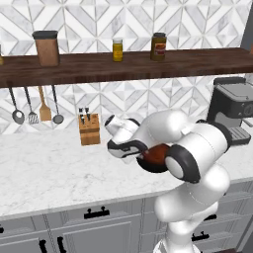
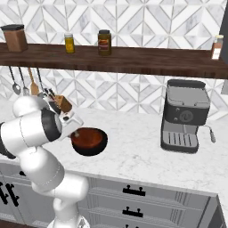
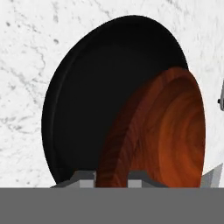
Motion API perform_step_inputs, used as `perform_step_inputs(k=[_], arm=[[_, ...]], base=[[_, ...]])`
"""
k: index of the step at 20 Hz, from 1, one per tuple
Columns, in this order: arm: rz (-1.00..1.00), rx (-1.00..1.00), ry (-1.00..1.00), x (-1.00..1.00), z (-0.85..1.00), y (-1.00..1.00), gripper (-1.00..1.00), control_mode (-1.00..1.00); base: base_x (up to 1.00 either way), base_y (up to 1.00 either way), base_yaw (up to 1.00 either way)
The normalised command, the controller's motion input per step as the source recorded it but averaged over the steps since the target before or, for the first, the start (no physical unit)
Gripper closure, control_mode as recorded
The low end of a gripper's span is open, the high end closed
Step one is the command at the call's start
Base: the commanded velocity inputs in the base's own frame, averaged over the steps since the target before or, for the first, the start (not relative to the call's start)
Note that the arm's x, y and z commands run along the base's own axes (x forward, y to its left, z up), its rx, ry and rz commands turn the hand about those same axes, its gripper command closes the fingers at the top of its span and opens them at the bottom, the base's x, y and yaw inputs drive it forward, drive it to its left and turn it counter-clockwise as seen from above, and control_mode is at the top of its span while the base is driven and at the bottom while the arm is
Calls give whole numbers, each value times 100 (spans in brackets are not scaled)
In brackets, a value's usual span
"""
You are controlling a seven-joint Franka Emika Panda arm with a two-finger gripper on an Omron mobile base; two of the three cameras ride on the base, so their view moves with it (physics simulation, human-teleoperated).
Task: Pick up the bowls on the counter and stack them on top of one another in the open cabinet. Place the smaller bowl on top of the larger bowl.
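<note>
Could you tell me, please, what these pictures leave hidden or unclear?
- Left base view: the arm's white links cover part of the red-brown bowl and the black bowl beneath it.
- Hand view: the bottom edge cuts off the gripper, shut on the red-brown bowl's rim; whether that bowl touches the black bowl is unclear.
- Right base view: the jar label is too small to read.
</note>
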Motion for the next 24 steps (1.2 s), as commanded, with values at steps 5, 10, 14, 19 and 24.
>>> perform_step_inputs(k=[5, 10, 14, 19, 24], arm=[[-1, 0, -7, 23, -11, -27, 100, -100], [0, 0, 0, 2, -24, -1, -100, -100], [0, 1, -1, 0, 13, 0, -100, -100], [0, 5, -5, -41, 46, 7, -100, -100], [-1, 12, -1, -34, 25, 7, -100, -100]], base=[[0, 0, 0], [0, 0, 0], [0, 0, 0], [0, 0, 0], [0, 0, 0]])
